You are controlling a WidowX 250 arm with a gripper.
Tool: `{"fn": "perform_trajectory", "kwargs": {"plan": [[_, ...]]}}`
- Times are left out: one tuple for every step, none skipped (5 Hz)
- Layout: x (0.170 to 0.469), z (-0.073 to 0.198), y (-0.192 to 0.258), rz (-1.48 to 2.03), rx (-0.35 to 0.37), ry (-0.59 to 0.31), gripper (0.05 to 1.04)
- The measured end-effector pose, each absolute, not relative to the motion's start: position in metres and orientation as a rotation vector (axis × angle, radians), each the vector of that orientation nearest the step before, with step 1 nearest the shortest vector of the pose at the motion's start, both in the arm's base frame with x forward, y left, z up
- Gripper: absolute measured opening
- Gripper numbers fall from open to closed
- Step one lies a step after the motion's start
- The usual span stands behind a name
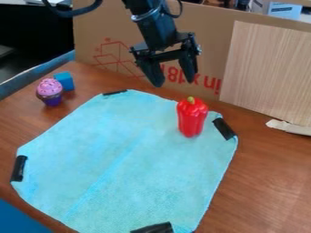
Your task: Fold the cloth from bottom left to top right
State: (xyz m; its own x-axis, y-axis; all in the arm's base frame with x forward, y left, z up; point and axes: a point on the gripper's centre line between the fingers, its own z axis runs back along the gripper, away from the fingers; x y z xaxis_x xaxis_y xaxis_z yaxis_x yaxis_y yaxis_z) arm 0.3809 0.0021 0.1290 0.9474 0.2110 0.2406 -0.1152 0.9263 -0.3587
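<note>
Notably, a red pepper stands upright on the blue cloth.

We see a light blue matt cloth, soft and faintly creased, on a smooth brown wooden table with a slight sheen. The red bell pepper looks like glossy plastic to us, and the tall brown backing panel like matt cardboard.

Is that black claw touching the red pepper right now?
Apart. In the camera view, cardboard shows between the gripper's lower tips and the top of the red pepper.
</note>
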Motion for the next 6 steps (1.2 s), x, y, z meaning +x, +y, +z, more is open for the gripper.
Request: {"fn": "perform_trajectory", "kwargs": {"plan": [[0.379,0.117,0.002,0.176,-0.352,-0.248,1.0],[0.359,0.109,0.013,0.185,-0.351,-0.243,1.0],[0.341,0.113,0.038,0.228,-0.354,-0.275,1.0],[0.311,0.113,0.053,0.23,-0.307,-0.293,1.0],[0.277,0.107,0.074,0.304,-0.064,-0.278,1.0],[0.255,0.103,0.089,0.314,0.043,-0.222,1.0]]}}
